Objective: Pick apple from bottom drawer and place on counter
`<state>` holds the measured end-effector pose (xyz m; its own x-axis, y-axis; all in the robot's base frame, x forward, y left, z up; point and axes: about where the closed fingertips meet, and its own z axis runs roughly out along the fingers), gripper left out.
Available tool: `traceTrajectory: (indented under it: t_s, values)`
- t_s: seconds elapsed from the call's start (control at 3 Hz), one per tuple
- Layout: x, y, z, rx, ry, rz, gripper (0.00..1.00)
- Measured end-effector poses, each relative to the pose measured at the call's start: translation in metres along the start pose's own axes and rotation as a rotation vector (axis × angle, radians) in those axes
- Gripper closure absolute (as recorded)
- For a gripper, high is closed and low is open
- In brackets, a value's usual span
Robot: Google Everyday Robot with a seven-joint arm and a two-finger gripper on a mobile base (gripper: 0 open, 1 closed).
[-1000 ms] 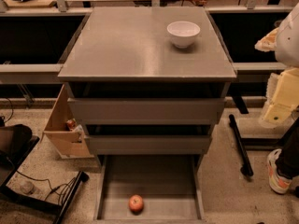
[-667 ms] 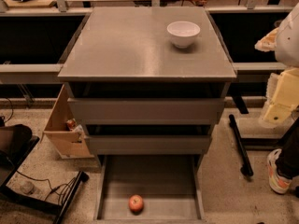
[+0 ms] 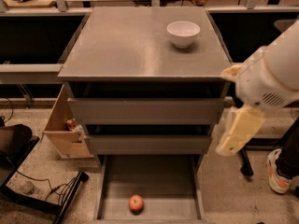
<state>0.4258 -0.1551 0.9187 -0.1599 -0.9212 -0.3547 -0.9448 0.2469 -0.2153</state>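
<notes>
The apple [image 3: 136, 202], small and red with an orange blush, lies near the front edge of the bottom drawer [image 3: 159, 178], which is pulled open at the foot of the grey cabinet. The counter [image 3: 126, 45] is the cabinet's flat grey top. My white arm comes in from the right, and its cream gripper [image 3: 235, 138] hangs down beside the cabinet's right side, level with the two upper drawers. The gripper is well above and to the right of the apple and holds nothing that I can see.
A white bowl [image 3: 183, 33] stands on the counter's back right. A light wooden box [image 3: 63, 132] leans against the cabinet's left side. Cables and a black stand [image 3: 44, 197] lie on the floor at the lower left. A person's shoe [image 3: 279, 174] is at the right.
My arm has swung left and lower, from the frame's right edge to close beside the cabinet's right side. The apple, drawer and bowl have not moved.
</notes>
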Motion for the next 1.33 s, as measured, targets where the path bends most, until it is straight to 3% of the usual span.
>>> traceTrajectory:
  t_s: [0.33,0.67,1.0,1.33]
  values:
    - [-0.019,0.035,0.061,-0.034,-0.074,0.005,0.0]
    - [-0.024,0.065,0.134,-0.058,-0.066,0.02,0.0]
    - [-0.016,0.069,0.212,-0.05,-0.029,0.052,0.0]
    - [-0.013,0.049,0.283,-0.013,-0.046,0.097,0.0]
